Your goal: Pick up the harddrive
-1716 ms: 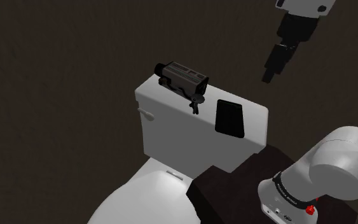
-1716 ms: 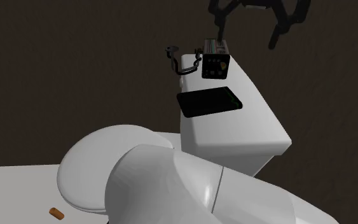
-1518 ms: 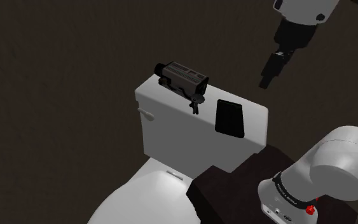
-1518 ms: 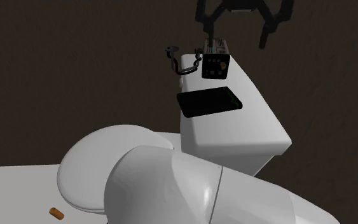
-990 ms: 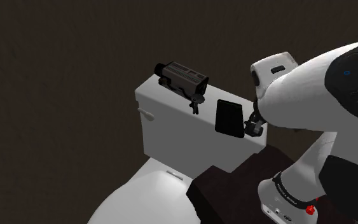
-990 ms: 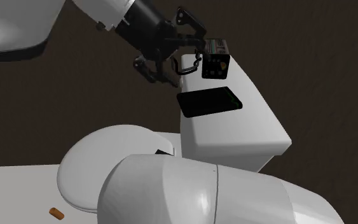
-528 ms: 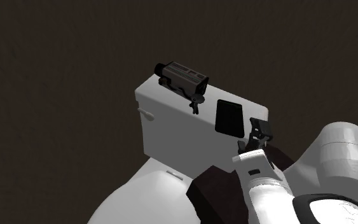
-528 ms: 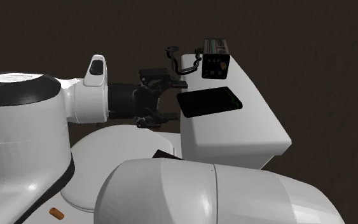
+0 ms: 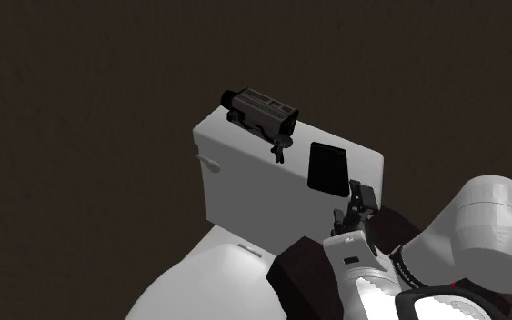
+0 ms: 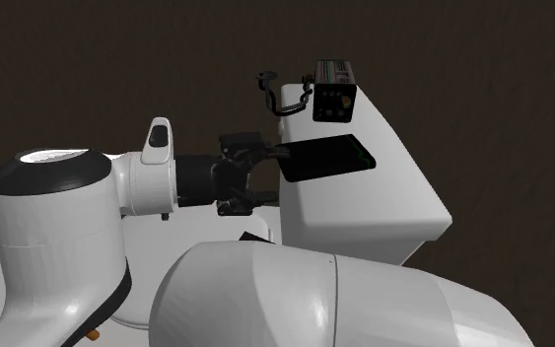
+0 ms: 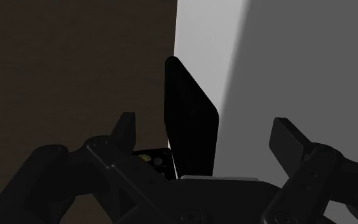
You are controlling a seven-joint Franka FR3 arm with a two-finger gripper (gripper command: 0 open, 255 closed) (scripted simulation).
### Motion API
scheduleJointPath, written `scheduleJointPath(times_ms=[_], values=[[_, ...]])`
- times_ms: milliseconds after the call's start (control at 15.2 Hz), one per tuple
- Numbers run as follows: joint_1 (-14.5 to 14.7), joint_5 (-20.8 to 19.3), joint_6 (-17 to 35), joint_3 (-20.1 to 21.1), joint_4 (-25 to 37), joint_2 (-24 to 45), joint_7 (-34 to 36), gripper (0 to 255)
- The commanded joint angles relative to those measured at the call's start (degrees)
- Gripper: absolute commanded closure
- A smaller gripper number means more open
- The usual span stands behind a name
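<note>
Toilet tank lid [image 9: 365, 162]: harddrive [image 9: 327, 167] lies flat, shoulder view's right end | camcorder [image 9: 261, 109] at the other end | your pincer [image 9: 362, 194] spread wide at the lid's edge, harddrive between fingers [image 11: 125, 130], untouched.

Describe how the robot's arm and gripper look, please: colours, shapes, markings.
The arm is built of thick, rounded white segments with dark bands at the joints. A small white bump sits near the wrist. The gripper is entirely black, with two flat, angular fingers.
</note>
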Motion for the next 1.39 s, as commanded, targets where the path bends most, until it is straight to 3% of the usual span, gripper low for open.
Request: scheduleJointPath(times_ms=[0,594,1320], values=[[-0.2,0.2,0.2,0.4,0.0,0.2,0.3,255],[-0.2,0.2,0.1,0.4,0.1,0.2,0.3,255],[4.5,-4.5,-4.3,-9.6,1.1,-4.8,-7.2,255]])
